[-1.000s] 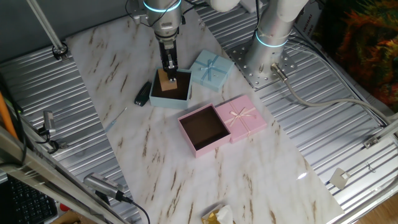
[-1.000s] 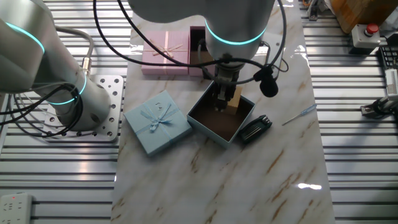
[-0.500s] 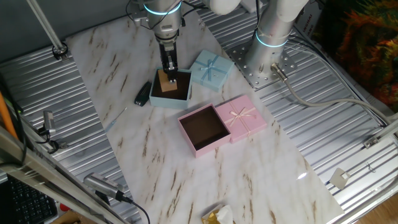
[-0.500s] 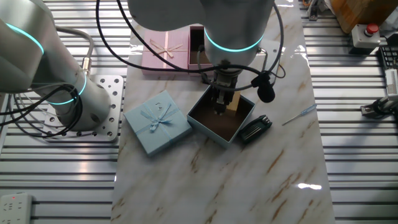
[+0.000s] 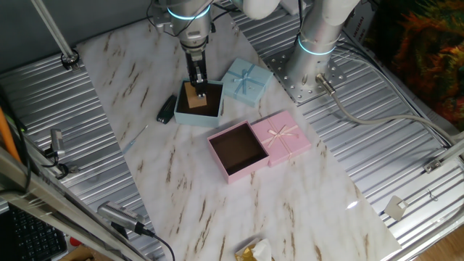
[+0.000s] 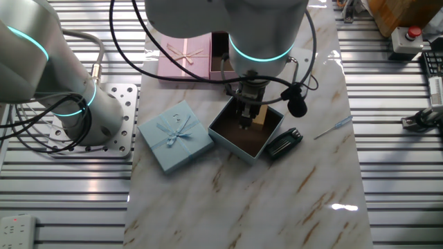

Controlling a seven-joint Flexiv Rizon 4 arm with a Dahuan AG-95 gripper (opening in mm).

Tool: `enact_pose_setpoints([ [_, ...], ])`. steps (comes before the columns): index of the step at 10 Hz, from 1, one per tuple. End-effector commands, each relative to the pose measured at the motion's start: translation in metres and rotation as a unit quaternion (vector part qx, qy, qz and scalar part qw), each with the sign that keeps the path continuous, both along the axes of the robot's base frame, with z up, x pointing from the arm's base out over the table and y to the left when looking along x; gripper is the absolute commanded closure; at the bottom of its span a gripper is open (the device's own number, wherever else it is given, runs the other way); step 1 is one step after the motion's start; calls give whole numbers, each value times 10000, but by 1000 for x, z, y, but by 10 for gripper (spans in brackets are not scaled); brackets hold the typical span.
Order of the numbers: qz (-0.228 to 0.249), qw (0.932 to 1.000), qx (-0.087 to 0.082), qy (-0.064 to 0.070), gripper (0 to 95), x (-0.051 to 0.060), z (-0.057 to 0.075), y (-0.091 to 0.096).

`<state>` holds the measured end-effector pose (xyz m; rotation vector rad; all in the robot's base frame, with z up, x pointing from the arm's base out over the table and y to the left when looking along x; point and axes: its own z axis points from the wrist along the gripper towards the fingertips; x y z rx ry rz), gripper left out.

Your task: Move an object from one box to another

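The small tan cube (image 5: pixel 193 96) (image 6: pixel 260 116) rests inside the light blue box (image 5: pixel 181 115) (image 6: pixel 228 140), close to its far wall. My gripper (image 5: pixel 198 78) (image 6: pixel 246 119) hangs straight down just above the cube, its dark fingers slightly apart and holding nothing. The pink box (image 5: pixel 222 167) lies further toward the front of the marble board, with only its dark brown floor showing. In the other fixed view the arm hides most of the pink box (image 6: pixel 220 41).
A flat black item (image 5: pixel 167 110) (image 6: pixel 283 143) lies against the blue box. The blue lid with its bow (image 5: pixel 246 80) (image 6: pixel 174 135) sits beside it, and the pink lid (image 5: pixel 282 137) (image 6: pixel 184 54) touches the pink box. The robot base (image 5: pixel 317 43) stands at the board's edge.
The arm has lowered slightly above the blue box while the cube stays where it was on the box floor.
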<state>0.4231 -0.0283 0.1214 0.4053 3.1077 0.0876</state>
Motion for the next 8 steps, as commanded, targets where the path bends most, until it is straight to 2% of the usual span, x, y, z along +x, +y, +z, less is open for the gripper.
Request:
enact_pose_setpoints([
  [1, 8, 10000, 9, 6, 950, 1, -3, 0],
  [6, 35, 10000, 43, 18, 950, 1, -6, 2],
  [8, 321, 9995, 14, 13, 950, 2, -7, 4],
])
